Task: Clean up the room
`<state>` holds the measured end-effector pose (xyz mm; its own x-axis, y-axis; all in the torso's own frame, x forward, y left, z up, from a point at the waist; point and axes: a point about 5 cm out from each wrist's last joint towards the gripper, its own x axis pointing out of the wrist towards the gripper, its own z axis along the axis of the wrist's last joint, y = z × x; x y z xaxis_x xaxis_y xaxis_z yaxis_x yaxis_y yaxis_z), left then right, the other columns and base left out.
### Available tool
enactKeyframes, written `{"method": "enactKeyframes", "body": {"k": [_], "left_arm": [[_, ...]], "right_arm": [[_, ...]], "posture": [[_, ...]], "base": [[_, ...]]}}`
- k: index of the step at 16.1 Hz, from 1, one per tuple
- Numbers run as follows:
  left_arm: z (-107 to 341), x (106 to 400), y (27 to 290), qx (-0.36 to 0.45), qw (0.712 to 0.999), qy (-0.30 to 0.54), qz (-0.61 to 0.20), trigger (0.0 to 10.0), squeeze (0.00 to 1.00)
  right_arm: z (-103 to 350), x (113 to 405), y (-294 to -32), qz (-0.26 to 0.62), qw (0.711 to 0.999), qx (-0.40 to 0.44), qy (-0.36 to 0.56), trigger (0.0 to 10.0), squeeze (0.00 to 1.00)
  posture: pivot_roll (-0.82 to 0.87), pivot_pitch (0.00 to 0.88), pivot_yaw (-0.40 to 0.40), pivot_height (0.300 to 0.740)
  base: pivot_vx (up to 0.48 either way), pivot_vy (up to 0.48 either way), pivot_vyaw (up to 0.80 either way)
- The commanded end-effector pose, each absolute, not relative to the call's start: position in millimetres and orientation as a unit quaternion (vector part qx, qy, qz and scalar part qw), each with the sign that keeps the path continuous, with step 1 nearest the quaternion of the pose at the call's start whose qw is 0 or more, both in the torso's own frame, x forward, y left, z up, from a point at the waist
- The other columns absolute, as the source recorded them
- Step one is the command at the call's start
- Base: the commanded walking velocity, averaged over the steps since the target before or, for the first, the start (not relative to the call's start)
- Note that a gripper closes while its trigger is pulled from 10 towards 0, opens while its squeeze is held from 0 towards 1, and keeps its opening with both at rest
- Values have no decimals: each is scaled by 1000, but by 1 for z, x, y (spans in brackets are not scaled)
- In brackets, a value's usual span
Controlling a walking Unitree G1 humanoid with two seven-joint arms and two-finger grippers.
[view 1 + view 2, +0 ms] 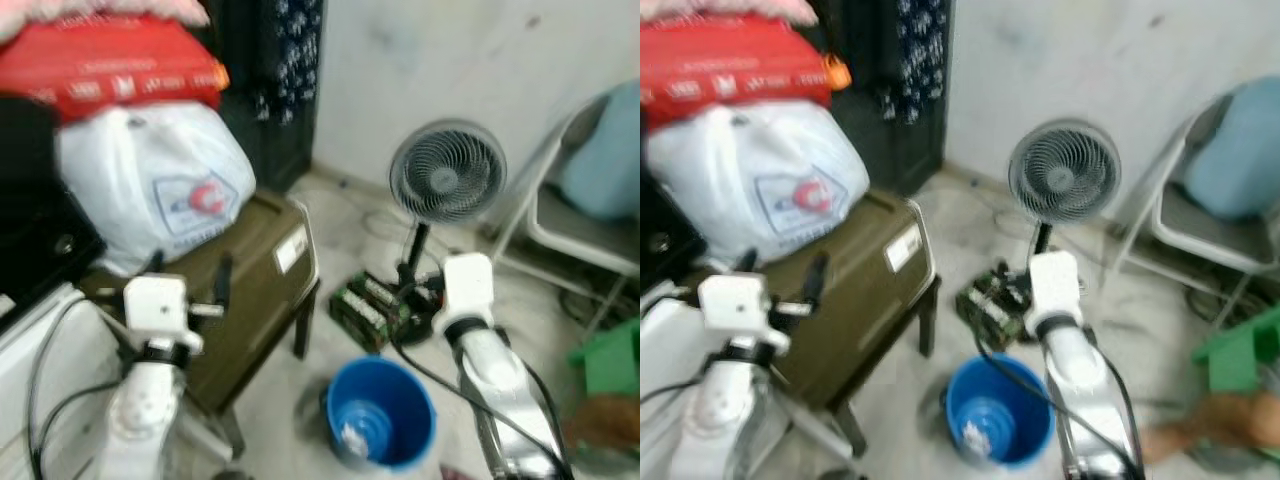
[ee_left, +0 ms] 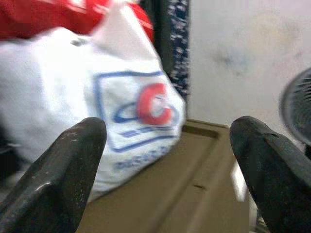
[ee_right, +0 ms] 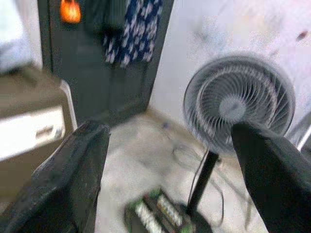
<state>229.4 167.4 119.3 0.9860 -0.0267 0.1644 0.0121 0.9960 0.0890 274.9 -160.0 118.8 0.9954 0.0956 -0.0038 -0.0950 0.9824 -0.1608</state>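
A blue bucket [image 1: 380, 410] stands on the pale floor between my two arms, with something white lying in its bottom. My left gripper [image 2: 167, 160] is open, its fingers spread wide and empty, held in front of a white plastic bag [image 1: 160, 180] with a red and blue logo. That bag rests on an olive-brown case [image 1: 255, 280]. My right gripper [image 3: 170, 170] is open and empty too, raised above the floor and facing a small grey fan [image 1: 447, 172]. A green and black box [image 1: 370, 305] lies at the fan's foot.
A red package [image 1: 110, 65] lies on top of the white bag. A white chair [image 1: 590, 230] holding a light blue cushion stands at the right by the wall, with a green stool [image 1: 610, 360] in front of it. A dark door [image 1: 270, 90] is behind the case. Everything is blurred.
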Motion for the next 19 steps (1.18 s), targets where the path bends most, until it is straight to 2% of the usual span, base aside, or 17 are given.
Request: {"method": "enactKeyframes", "body": {"k": [1, 4, 7, 10, 13, 15, 17, 19], "left_arm": [[110, 227, 161, 41, 997, -68, -11, 10000, 0], [109, 207, 162, 30, 998, -53, -5, 10000, 0], [115, 209, 161, 37, 997, -59, -16, 10000, 0], [118, 208, 169, 48, 997, -58, 8, 10000, 0], [112, 190, 176, 68, 997, -29, 17, 10000, 0], [108, 188, 176, 77, 997, -16, 18, 10000, 0], [109, 194, 175, 87, 996, -17, 1, 10000, 0], [110, 199, 175, 90, 996, -20, -7, 10000, 0]], "right_arm": [[108, 274, -176, 14, 996, -79, 26, 10000, 0], [112, 267, -170, 30, 996, -81, 20, 10000, 0], [115, 270, -170, 33, 996, -80, 15, 10000, 0], [118, 271, -167, 34, 996, -79, 5, 10000, 0], [112, 252, -172, 24, 996, -79, 17, 10000, 0], [109, 252, -174, 12, 997, -68, 17, 10000, 0], [106, 257, -172, -5, 998, -54, 11, 10000, 0], [107, 258, -170, -6, 999, -52, 9, 10000, 0]], "posture": [[-58, 0, -74, 740], [-42, 0, -68, 740], [-35, 0, -64, 740], [-34, 0, -52, 740], [-40, 0, -16, 740], [-37, 0, 15, 740], [-36, 0, 60, 740], [-43, 0, 61, 740]], "base": [[0, 0, 800], [0, 0, 800], [0, 0, 800], [0, 0, 800], [0, 0, 800], [0, 0, 800], [0, 0, 0], [0, 0, 0]]}}
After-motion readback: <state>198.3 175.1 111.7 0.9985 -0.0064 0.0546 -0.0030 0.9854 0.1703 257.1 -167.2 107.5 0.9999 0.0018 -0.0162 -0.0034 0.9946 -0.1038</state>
